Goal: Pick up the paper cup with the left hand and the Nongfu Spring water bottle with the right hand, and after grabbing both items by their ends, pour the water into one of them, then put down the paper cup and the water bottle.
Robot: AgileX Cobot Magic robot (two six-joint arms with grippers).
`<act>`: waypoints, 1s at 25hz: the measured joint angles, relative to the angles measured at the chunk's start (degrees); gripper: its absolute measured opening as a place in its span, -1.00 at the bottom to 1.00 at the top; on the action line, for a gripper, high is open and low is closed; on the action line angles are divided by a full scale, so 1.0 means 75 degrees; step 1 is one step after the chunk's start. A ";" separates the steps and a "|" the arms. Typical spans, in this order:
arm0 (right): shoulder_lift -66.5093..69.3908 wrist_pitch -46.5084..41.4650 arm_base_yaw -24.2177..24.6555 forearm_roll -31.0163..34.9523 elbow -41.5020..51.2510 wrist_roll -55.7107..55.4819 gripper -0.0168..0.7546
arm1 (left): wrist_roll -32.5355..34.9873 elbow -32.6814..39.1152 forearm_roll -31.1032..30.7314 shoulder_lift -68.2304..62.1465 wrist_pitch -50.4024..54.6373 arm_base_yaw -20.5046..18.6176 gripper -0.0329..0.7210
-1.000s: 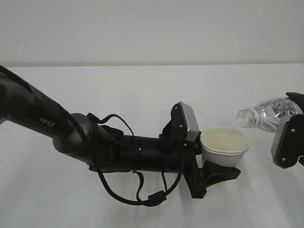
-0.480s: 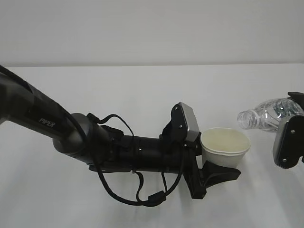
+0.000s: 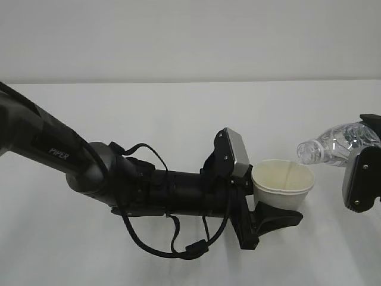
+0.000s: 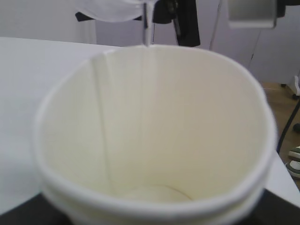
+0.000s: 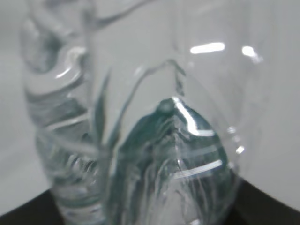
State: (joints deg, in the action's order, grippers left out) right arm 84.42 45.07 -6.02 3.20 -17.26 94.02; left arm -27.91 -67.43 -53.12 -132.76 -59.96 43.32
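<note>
Left hand (image 3: 271, 202), the matte black arm stamped PIPER, jaws partway apart and clamped on the paper cup (image 3: 282, 183) low on its wall. Lower jaw sticks out under the cup base, grey-topped wrist block sits just behind the rim. Cup is upright, held above the white table (image 3: 149, 119), mouth open to the top.

Cup: white paper, tapered, rolled rim, pale cream inside with faint vertical creases visible in the left wrist view (image 4: 154, 136). Round bottom visible, can't tell how much water is in it.

Right hand (image 3: 362, 179), black jaws with a grey plate, closed around the base end of the Nongfu Spring water bottle (image 3: 333, 145). Bottle is clear ribbed plastic, no cap, lying close to horizontal with the neck dipped slightly left, mouth over the cup's right rim. Right wrist view shows only glossy crinkled plastic (image 5: 140, 140) with dark green behind it, close up and blurred.

Thin stream of water (image 4: 146, 28) drops from the bottle mouth onto the cup's inner wall.

Versus a second ago: bottle neck has tipped a little lower, mouth then already stood over the cup's right rim. Left arm and cup unchanged.

Count: one cup, one bottle, two grippers.
</note>
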 joint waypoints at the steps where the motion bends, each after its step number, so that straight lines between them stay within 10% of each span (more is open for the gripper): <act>1: 0.0000 0.0000 0.0000 0.0000 0.0000 0.0014 0.08 | 0.0000 0.0000 0.0000 0.0000 -0.0013 0.0000 0.29; 25: 0.0000 0.0000 0.0000 0.0000 0.0000 0.0210 0.08 | -0.0012 0.0000 0.0000 0.0000 -0.0059 0.0000 0.29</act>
State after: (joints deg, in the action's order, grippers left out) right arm 84.42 45.07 -6.02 3.20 -17.26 95.60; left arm -28.00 -67.43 -53.12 -132.76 -60.40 43.32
